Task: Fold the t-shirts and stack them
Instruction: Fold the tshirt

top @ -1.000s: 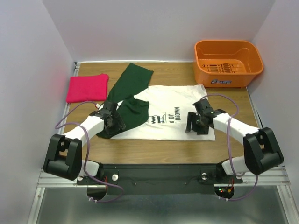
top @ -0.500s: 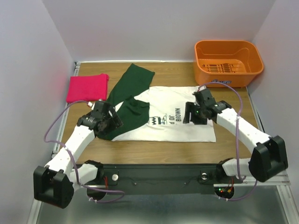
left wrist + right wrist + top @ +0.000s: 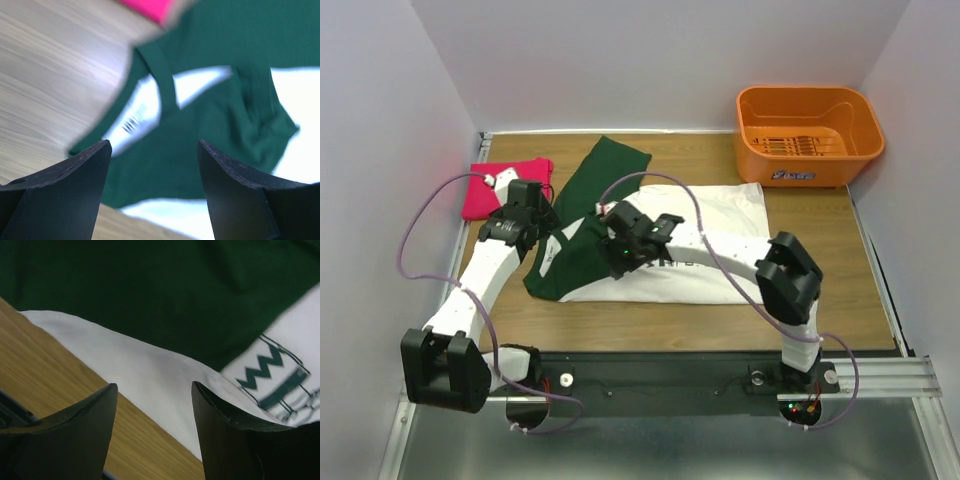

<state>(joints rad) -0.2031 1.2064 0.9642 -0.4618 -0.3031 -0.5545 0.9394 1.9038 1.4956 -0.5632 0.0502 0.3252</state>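
The white t-shirt (image 3: 725,212) with dark green sleeves lies flat mid-table, print partly covered by my right arm. One green sleeve (image 3: 610,165) points to the far side; green cloth (image 3: 575,268) is folded over its left part. The pink t-shirt (image 3: 485,188) lies folded at the far left. My left gripper (image 3: 535,222) hovers open between the pink shirt and the collar (image 3: 142,107), over green cloth (image 3: 235,60). My right gripper (image 3: 620,262) has reached across the shirt and hangs open over the white near hem (image 3: 150,365), nothing between its fingers (image 3: 225,420).
An orange plastic basket (image 3: 810,125) stands at the far right corner. Bare wooden table (image 3: 820,265) shows right of the shirt and along the near edge (image 3: 60,390). A corner of the pink shirt (image 3: 150,6) shows at the top of the left wrist view.
My right arm has swung from the shirt's right side across to its left part. My left gripper has moved away from me toward the pink shirt. The collar now shows.
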